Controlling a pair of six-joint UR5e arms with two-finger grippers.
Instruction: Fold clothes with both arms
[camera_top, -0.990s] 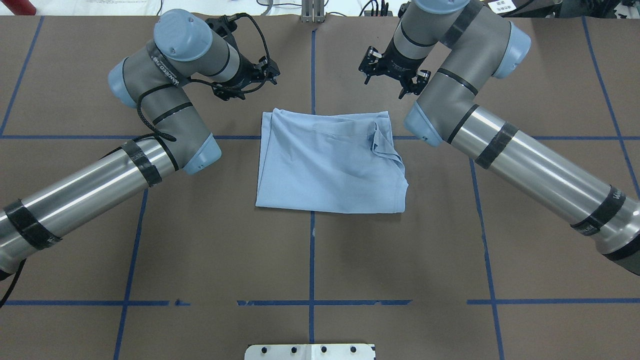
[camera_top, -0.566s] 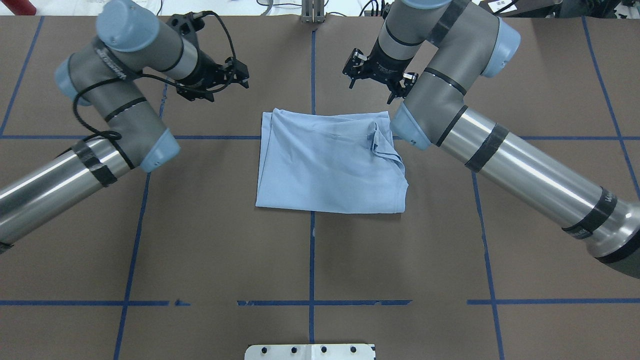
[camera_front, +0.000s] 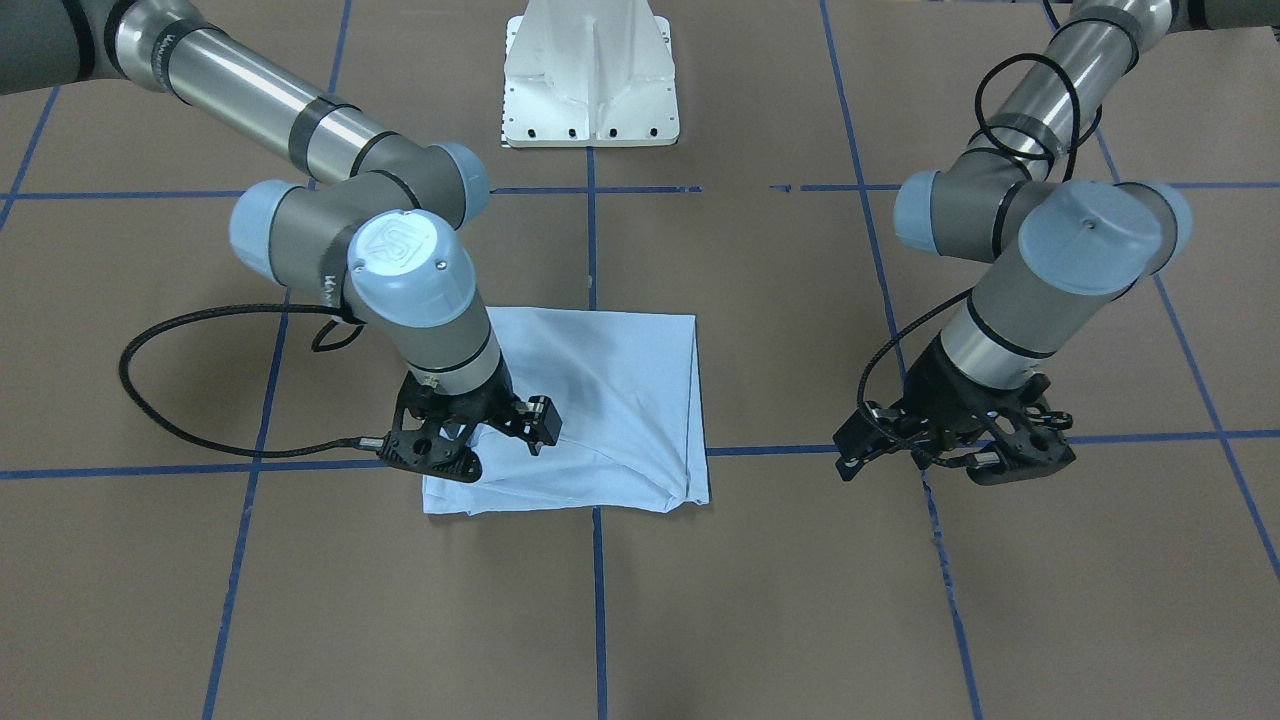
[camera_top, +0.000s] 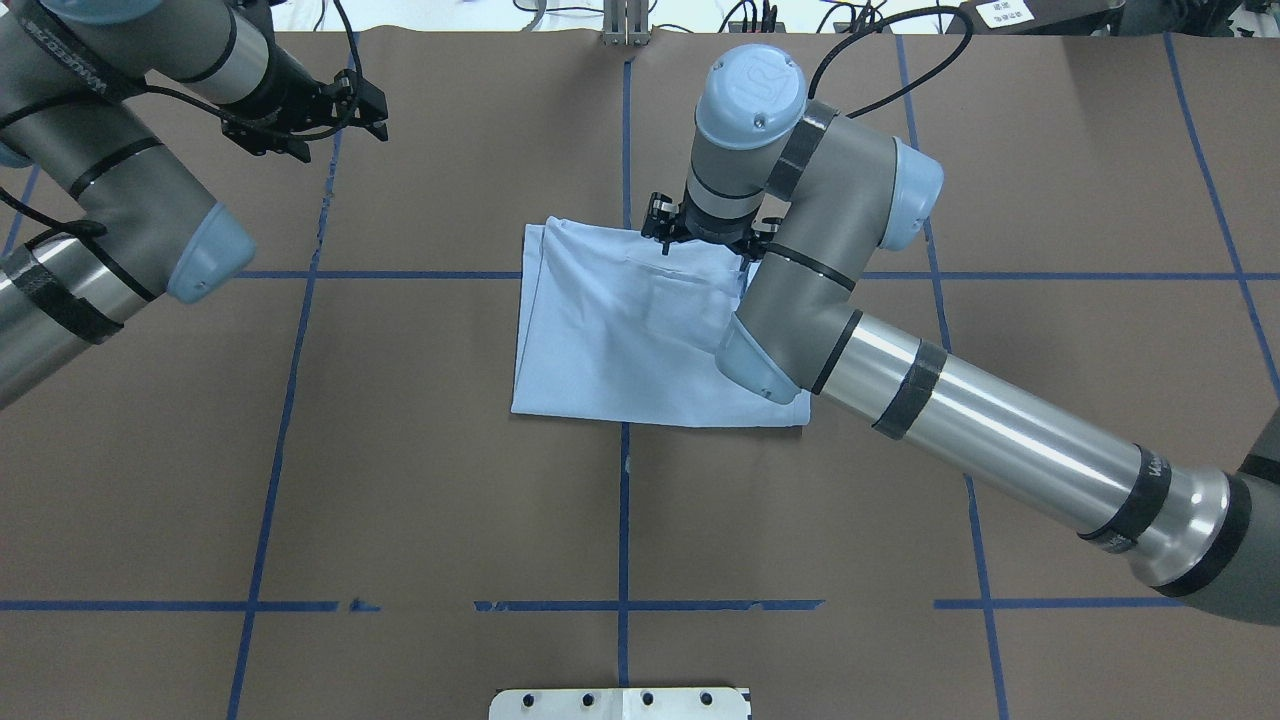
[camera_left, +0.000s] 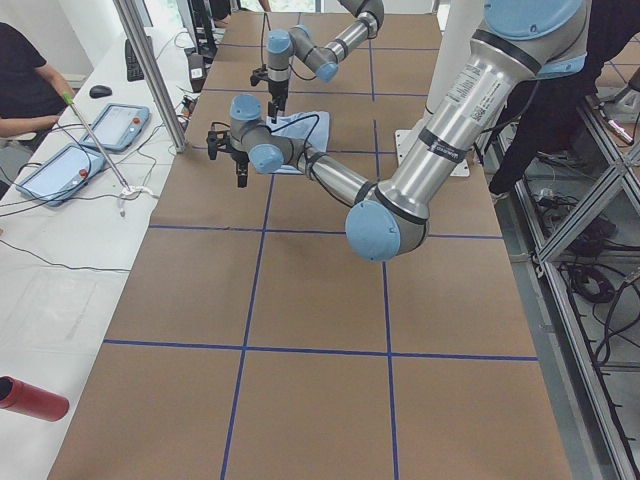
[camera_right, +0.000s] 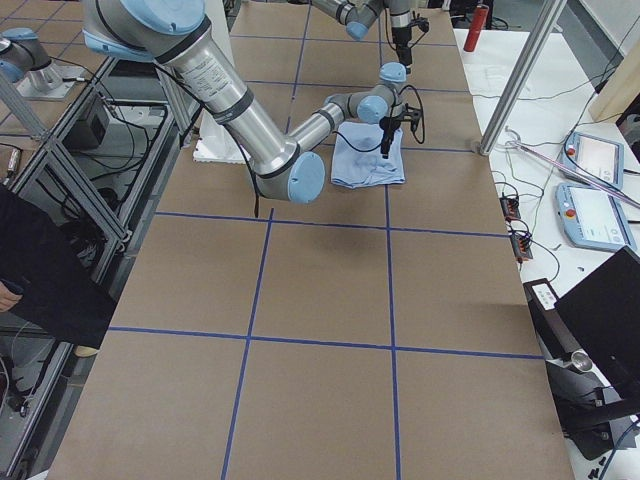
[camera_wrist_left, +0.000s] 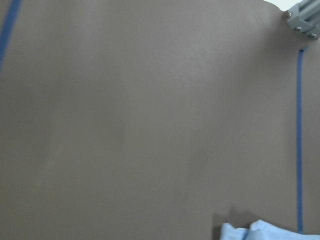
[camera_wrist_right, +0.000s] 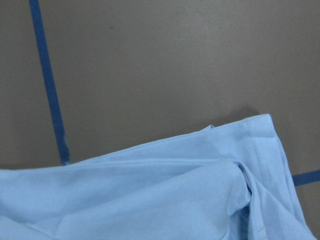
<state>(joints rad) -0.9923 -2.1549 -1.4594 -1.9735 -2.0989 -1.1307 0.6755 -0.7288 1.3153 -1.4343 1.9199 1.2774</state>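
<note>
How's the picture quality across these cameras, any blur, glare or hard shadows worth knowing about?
Left wrist view: soft and low-contrast, only a corner of the T-shirt with a small dark shadow beside it. Right wrist view: seams fairly crisp, faint shadow past the far hem. Overhead view: bright glare streaks along the right arm's metal tube, lighting otherwise even.

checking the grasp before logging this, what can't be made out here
Right gripper jaws: own wrist covers them overhead, gripper body hides the tips from the front; T-shirt contact unclear.
T-shirt's right edge: overhead view, under the right arm.
Left wrist view: bottom edge cuts off the T-shirt.
</note>
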